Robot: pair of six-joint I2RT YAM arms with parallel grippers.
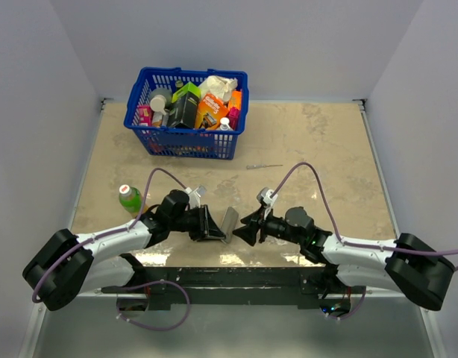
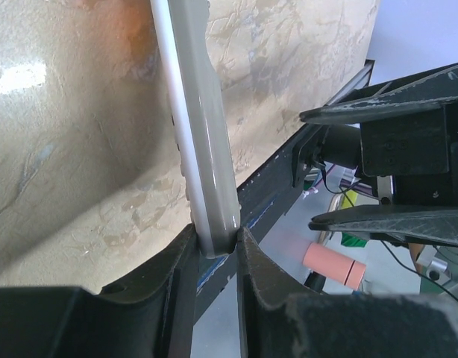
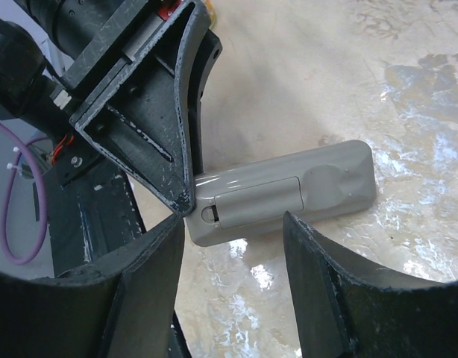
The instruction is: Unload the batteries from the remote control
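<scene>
The grey remote control [image 1: 229, 223] is held on edge above the table's near middle. My left gripper [image 1: 212, 224] is shut on one end of it; the left wrist view shows that end [image 2: 214, 240] pinched between the fingers, with the remote's body [image 2: 203, 134] running away from them. In the right wrist view its back [image 3: 330, 179] faces me with the battery cover [image 3: 259, 200] closed. The batteries are hidden. My right gripper [image 1: 244, 233] is open and empty, its jaws [image 3: 233, 253] spread just short of the remote's held end, beside a left fingertip [image 3: 177, 195].
A blue basket [image 1: 143, 123] full of packets stands at the back left. A green bottle [image 1: 129, 198] stands at the left. A thin grey stick tool [image 1: 264, 166] lies mid-table. A pink cylinder [image 2: 333, 265] shows below the table's near edge.
</scene>
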